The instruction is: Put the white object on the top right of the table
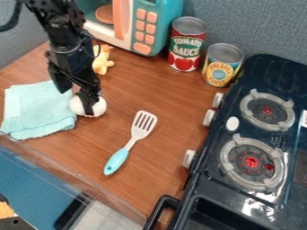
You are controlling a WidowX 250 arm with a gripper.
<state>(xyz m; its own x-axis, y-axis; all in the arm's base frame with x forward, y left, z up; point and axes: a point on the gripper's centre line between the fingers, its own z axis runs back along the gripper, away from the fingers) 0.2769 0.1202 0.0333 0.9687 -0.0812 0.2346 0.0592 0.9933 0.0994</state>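
"White, rounded object (76, 105): where are we finding it?"

"We're seeing it on the brown wooden desk (123, 92), just beside the right edge of the pale-blue folded cloth (39, 108). The black gripper (89, 111) is hanging right over it, its lower end crossing the object's near face."

"So are we gripping it?"

"We're not managing to tell whether the gripper is open, closed or holding it."

"Which long axis are we following?"

"We're reading it as an oval, longer from left to right, so we're counting on centring as well as turning; off-centre, we're risking a roll. With a firm hold, we're probably lifting, then heading right and away from the cloth, towards the yellow-labelled metal can (222, 65)."
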